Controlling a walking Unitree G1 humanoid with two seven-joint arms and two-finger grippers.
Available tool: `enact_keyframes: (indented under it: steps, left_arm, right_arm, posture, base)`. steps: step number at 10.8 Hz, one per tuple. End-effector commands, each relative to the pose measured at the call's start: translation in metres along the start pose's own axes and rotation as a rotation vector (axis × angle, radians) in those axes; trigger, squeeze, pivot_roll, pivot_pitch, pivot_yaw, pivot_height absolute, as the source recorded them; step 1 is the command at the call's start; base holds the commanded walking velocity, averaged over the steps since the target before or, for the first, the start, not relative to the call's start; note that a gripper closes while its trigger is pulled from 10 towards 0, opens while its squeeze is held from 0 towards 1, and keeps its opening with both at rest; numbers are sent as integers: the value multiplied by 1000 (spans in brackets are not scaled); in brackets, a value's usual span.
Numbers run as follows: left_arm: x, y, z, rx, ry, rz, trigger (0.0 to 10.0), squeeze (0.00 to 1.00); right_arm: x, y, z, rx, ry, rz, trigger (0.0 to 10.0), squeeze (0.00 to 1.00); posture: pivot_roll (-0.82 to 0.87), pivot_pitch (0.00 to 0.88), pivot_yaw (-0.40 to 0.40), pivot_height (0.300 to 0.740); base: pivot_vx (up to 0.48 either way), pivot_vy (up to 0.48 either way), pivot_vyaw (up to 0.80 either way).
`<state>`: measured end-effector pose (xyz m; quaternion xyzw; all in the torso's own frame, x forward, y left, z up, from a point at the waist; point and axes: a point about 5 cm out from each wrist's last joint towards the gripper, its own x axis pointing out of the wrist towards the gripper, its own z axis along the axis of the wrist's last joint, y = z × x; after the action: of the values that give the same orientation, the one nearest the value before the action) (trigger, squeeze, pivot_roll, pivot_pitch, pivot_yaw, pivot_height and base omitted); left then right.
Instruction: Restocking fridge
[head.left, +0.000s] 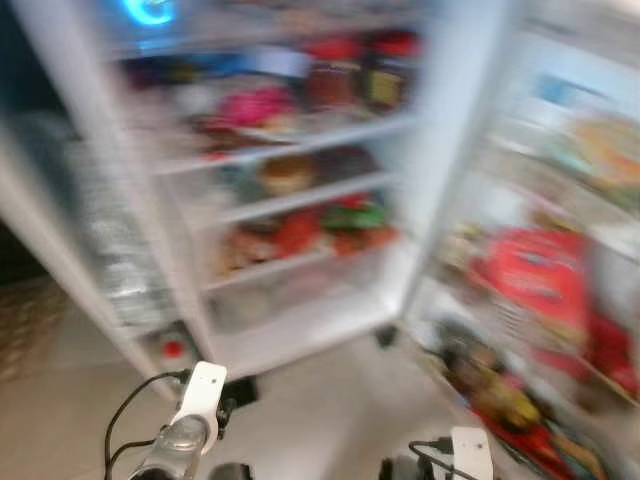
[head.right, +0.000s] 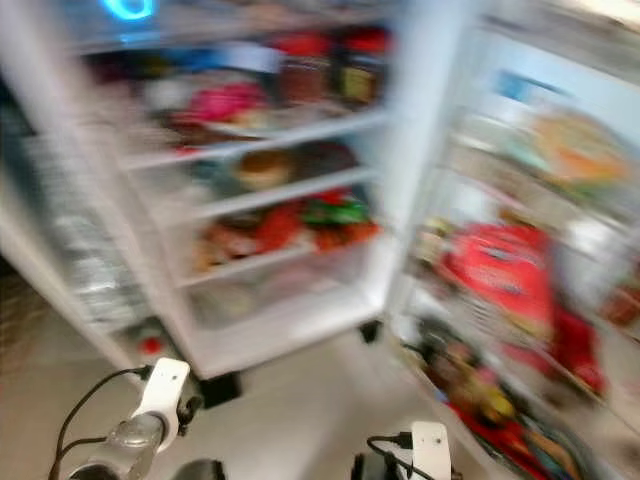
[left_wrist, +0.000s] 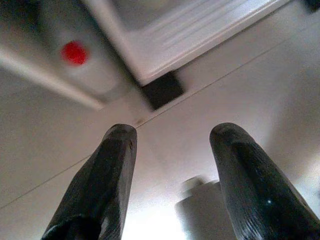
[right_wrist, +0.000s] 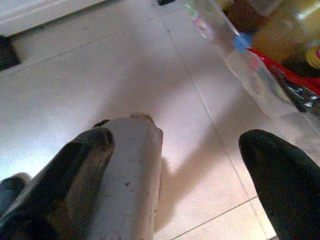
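Note:
An open fridge (head.left: 290, 140) stands before me, blurred, its shelves holding jars, a pink pack and red and green produce. The open right door (head.left: 540, 290) carries a red pack and several bottles. My left arm (head.left: 185, 430) and right arm (head.left: 468, 450) hang low over the floor. In the left wrist view my left gripper (left_wrist: 172, 132) is open with nothing between its fingers, pointing at the floor by the fridge base. My right gripper (right_wrist: 177, 137) is open wide; a grey rounded thing (right_wrist: 132, 175) that I cannot identify lies against one finger.
Pale floor tiles (right_wrist: 100, 75) stretch in front of the fridge. A black foot (left_wrist: 161, 90) sits under the fridge's corner, near a red dot (left_wrist: 75, 52) on a grey thing beside the fridge. A clear bottle (right_wrist: 220, 30) and a yellow bottle (right_wrist: 285, 35) stand low in the right door.

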<state>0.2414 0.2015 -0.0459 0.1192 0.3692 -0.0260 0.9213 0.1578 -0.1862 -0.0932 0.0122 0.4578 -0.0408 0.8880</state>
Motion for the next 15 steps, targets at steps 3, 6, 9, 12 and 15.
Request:
enact_keyframes:
  steps: [3,6,9,12,15]
  left_arm:
    - [-3,-6,-18,4,85,-12,10000,0]
    - [-6,-5,-31,-53,151,10,10000,0]
    - [-8,-6,-38,-97,175,7,10000,0]
    - [-9,-6,-42,-118,188,15,10000,0]
    - [-9,-6,-42,-120,188,15,10000,0]
  right_arm:
    - [-8,18,-39,45,158,52,10000,0]
    - [-9,19,-40,51,160,50,10000,0]
    - [-9,18,-40,50,154,38,10000,0]
    - [-9,17,-41,51,149,23,10000,0]
    - [-9,17,-41,50,149,22,10000,0]
  posture:
    - [-188,39,41,631]
    - [-183,26,42,631]
    - [-186,15,41,631]
    - [-183,2,39,665]
    - [-183,2,39,715]
  base:
    - [0,475,0]
    - [0,149,0]
    - [0,0,0]
    - [0,0,0]
    - [0,0,0]
